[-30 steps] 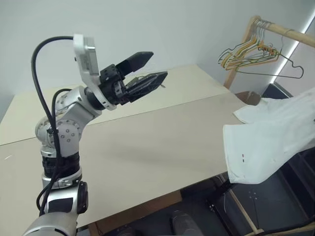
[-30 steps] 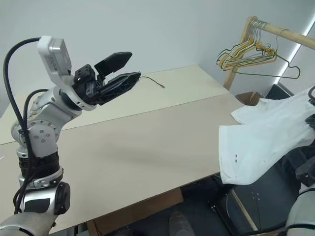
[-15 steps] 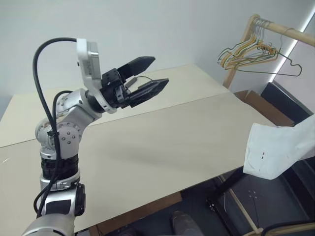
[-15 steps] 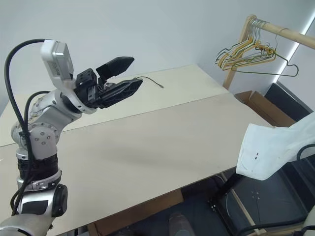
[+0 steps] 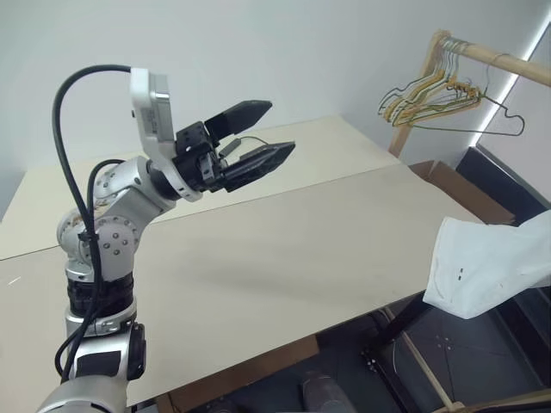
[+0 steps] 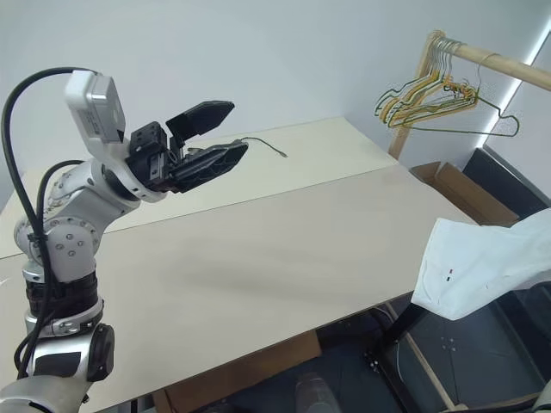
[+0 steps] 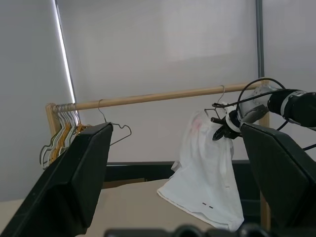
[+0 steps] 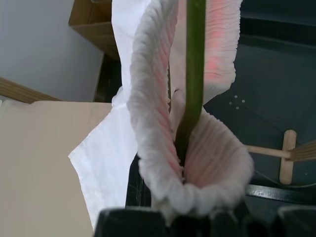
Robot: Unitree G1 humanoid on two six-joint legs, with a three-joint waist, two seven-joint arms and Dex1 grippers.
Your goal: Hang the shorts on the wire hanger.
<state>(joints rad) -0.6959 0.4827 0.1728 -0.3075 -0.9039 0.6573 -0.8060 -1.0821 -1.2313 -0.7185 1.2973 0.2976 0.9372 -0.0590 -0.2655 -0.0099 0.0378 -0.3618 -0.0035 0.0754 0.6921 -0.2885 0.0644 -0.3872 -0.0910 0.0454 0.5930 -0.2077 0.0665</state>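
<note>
The limp, light white cloth shorts point(image 6: 482, 275), best gripped at the gathered waistband, are clamped with a thin olive-grey wire hanger point(image 8: 194, 74) by the closed right gripper point(image 7: 220, 129), while the left gripper point(image 5: 260, 133) is held wide apart, empty.

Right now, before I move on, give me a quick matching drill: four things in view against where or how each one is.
Things:
1. shorts
2. left claw
3. right claw
4. hanger bunch

States:
A. open, raised over the table
B. hooked on the wooden rail
C. hanging past the table's right edge
D. shut on the waistband and a wire hanger

Pairs: 1-C, 2-A, 3-D, 4-B
</note>
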